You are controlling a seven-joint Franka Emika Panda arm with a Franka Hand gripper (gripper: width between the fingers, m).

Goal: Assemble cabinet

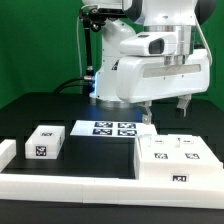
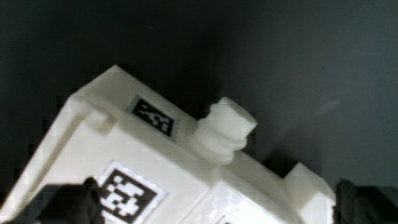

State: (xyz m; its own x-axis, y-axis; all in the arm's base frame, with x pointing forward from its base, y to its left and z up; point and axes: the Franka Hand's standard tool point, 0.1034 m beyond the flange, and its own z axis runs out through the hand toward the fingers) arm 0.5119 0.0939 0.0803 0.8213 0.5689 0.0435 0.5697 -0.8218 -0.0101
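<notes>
On black table: one cabinet, one small tagged block, one marker board; gripper fingers spread above cabinet; green backdrop.

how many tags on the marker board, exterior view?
4, two-by-two on the marker board, sides as in the exterior view: far-left tag, far-right tag, near-left tag, near-right tag. The cabinet may hide the board's right corner.

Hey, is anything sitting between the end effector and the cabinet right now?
Nothing visible. The end effector hangs open above the cabinet, with only empty air between them. The marker board and a small white block lie off to the exterior view's left, out of the path.
</notes>
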